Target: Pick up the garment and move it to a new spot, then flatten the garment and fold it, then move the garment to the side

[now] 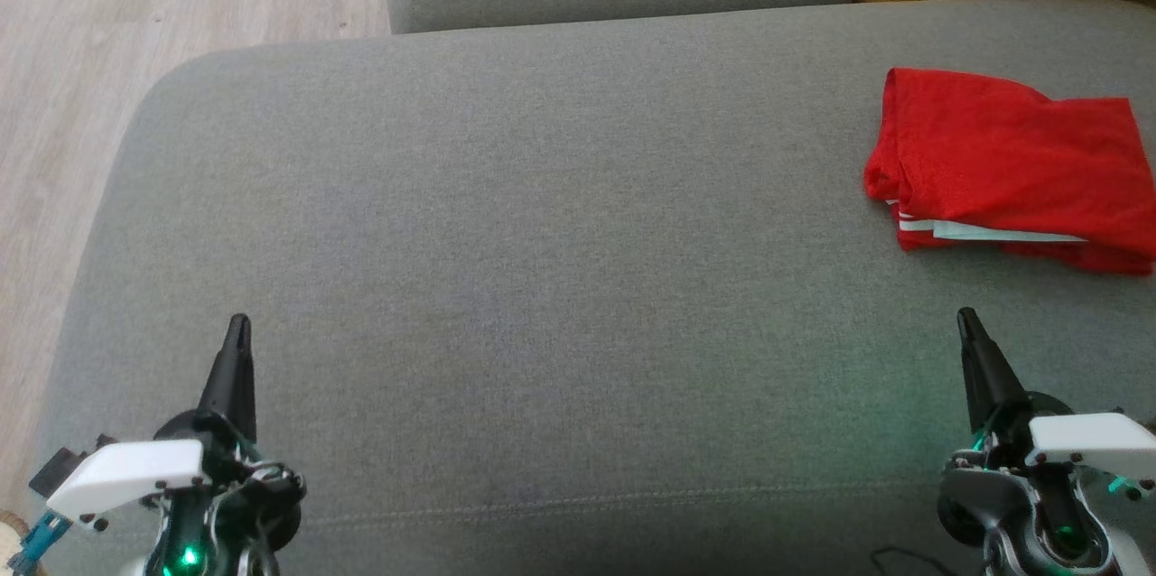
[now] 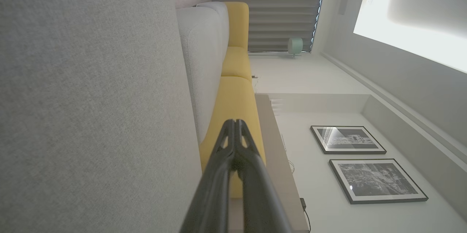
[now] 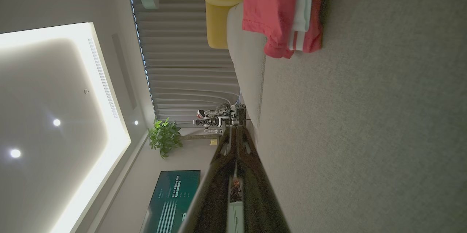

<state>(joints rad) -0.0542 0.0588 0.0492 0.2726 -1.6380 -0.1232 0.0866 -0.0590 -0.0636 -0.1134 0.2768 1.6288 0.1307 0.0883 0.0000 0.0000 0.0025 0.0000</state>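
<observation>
Both arms are low at the near edge of the grey seat cushion (image 1: 542, 233), fingers pointing away from me.

Left gripper (image 1: 239, 323) is closed with its tips meeting and nothing between them. It sits over bare cushion at the lower left. Its wrist cam looks along the seat to the grey back cushion (image 2: 204, 61), with yellow upholstery (image 2: 237, 90) behind that and two framed prints (image 2: 348, 140) on the wall.

Right gripper (image 1: 966, 316) is in the same state — fingers pressed together, empty. It's at the lower right, over bare fabric.

The garment (image 1: 1007, 156) is red and folded into a rough rectangle, with white stripes showing along its near edge. It lies flat on the seat at the far right, and its right side runs out of the head frame. It's ahead of the right gripper and a little further right — apart from it, no contact. In the right wrist view it looks pinker and sits at the top of the frame, beyond the fingertips.

The left side of the cushion drops off to wood floor (image 1: 117, 25). The right wrist cam also shows a potted plant (image 3: 164, 138), a dark wall screen (image 3: 171, 200) and another robot (image 3: 215, 118) across the room.
</observation>
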